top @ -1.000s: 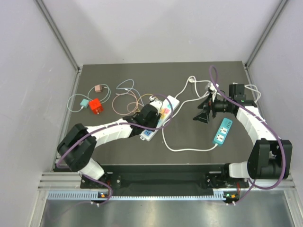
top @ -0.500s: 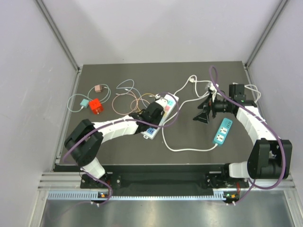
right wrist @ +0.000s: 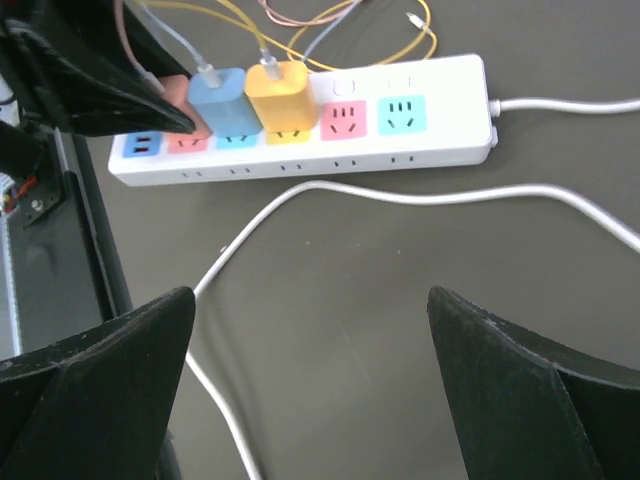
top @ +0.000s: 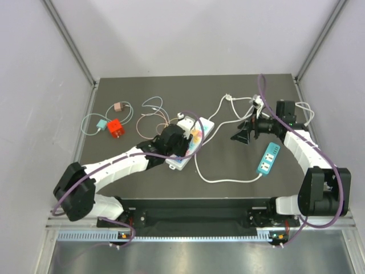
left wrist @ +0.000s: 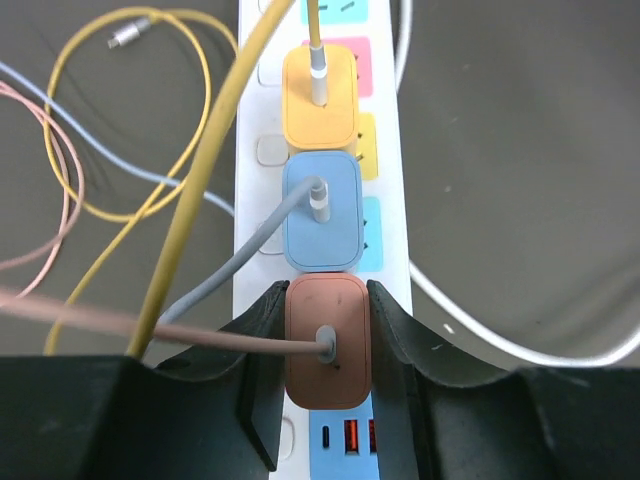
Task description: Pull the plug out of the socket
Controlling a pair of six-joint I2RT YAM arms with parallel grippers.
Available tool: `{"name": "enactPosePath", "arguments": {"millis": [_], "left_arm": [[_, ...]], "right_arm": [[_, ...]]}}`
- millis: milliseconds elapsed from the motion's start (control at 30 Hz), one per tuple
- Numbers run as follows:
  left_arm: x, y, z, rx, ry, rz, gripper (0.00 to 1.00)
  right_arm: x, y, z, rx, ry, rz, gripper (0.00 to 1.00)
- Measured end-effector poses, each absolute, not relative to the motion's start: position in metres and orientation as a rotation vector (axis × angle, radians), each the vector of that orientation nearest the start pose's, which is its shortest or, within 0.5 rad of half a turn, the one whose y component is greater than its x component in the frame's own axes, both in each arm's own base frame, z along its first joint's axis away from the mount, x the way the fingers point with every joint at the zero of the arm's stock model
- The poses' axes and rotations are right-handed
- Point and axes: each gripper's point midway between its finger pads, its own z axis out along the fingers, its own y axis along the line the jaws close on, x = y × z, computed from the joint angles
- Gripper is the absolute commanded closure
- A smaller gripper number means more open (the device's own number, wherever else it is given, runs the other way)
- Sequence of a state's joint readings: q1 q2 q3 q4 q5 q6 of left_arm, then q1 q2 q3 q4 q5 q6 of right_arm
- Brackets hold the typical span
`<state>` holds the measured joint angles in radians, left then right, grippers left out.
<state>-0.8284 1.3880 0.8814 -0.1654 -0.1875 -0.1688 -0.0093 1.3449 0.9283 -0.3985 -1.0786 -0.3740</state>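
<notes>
While bare desk lies open at four o'clock of the power strip, the left gripper is clenched on the brown plug, which is seated in the strip with the blue plug just beside it at twelve. The right gripper hangs spread wide, grasping nothing.

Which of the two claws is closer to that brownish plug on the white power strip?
Left. The left gripper is shut on the brown plug; the right gripper hangs open beside the power strip, apart from it.
</notes>
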Motion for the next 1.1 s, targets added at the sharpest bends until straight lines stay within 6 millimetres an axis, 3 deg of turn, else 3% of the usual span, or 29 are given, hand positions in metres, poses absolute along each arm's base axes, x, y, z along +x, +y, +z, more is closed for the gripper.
{"name": "enactPosePath", "arguments": {"millis": [133,400,633,1000,1100], "left_arm": [[0.274,-0.272,0.135,0.635,2.112,-0.407,1.0],[0.266,-0.278,0.137,0.622,2.085,-0.497,1.0],[0.261,-0.285,0.153,0.556,2.032,-0.608,1.0],[0.254,-0.298,0.159,0.479,2.003,-0.757,1.0],[0.253,-0.3,0.159,0.465,2.001,-0.785,1.0]], "right_arm": [[0.308,0.151,0.169,-0.65,1.963,1.093,0.0],[0.327,0.184,0.129,-0.21,2.216,1.215,0.0],[0.34,0.184,0.108,0.161,2.319,1.216,0.0],[0.34,0.192,0.063,0.473,2.458,1.311,0.0],[0.34,0.196,0.063,0.511,2.458,1.355,0.1]]}}
